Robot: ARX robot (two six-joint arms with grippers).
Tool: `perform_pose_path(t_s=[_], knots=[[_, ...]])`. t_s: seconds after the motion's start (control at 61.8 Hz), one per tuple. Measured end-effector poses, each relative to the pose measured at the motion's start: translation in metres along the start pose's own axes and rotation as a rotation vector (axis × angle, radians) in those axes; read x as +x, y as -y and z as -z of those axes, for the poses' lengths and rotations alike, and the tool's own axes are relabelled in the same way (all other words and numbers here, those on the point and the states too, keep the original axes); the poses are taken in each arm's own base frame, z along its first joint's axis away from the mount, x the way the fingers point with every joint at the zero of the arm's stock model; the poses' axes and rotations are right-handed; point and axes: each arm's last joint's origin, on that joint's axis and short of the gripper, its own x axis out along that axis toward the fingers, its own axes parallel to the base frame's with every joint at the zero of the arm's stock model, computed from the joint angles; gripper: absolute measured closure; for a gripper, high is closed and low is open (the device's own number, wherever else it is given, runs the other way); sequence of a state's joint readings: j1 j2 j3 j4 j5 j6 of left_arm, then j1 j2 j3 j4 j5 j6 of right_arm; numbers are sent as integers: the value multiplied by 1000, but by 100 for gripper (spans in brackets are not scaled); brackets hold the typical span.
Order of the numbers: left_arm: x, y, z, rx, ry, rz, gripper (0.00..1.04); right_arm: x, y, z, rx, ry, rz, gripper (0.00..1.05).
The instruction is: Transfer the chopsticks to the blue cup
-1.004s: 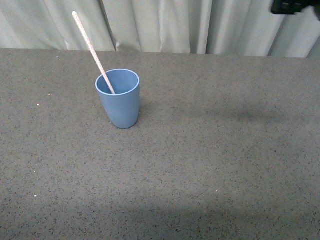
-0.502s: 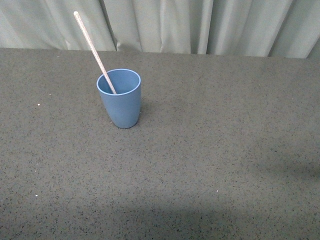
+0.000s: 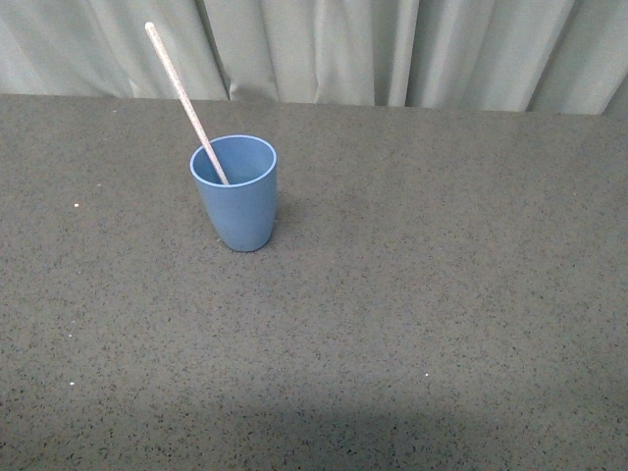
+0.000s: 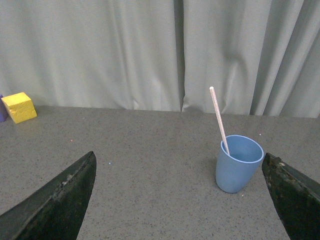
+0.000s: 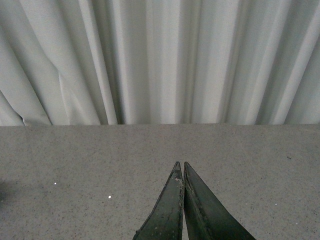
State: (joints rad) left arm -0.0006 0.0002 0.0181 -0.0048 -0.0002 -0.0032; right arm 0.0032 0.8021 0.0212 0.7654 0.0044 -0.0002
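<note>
chopsticks (image 3: pixel 186 104) tip hid in blue cup (image 3: pixel 235 211) | purple obj (image 4: pixel 1 110) cropped

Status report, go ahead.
Left gripper open, empty. Right gripper shut, empty. Chopstick stands in cup, leaning on rim. Nothing blocking.

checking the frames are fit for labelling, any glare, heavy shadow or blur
Front view: soft even light, no glare; a darker shadow band crosses the table along its near edge. Left wrist view: cup and stick sharp, the open left gripper dark with little detail. Right wrist view: the shut right gripper dark against an evenly lit curtain.
</note>
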Motion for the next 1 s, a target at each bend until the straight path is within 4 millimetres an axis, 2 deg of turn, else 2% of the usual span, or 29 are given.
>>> perform_pose_path(t_s=[0.486,1.004], knots=[[0,0,0,0,0,0,7,-23,0,-5,0,17,-2,104],[0,0,0,0,0,0,7,-36,0,-6,0,24,-3,104]])
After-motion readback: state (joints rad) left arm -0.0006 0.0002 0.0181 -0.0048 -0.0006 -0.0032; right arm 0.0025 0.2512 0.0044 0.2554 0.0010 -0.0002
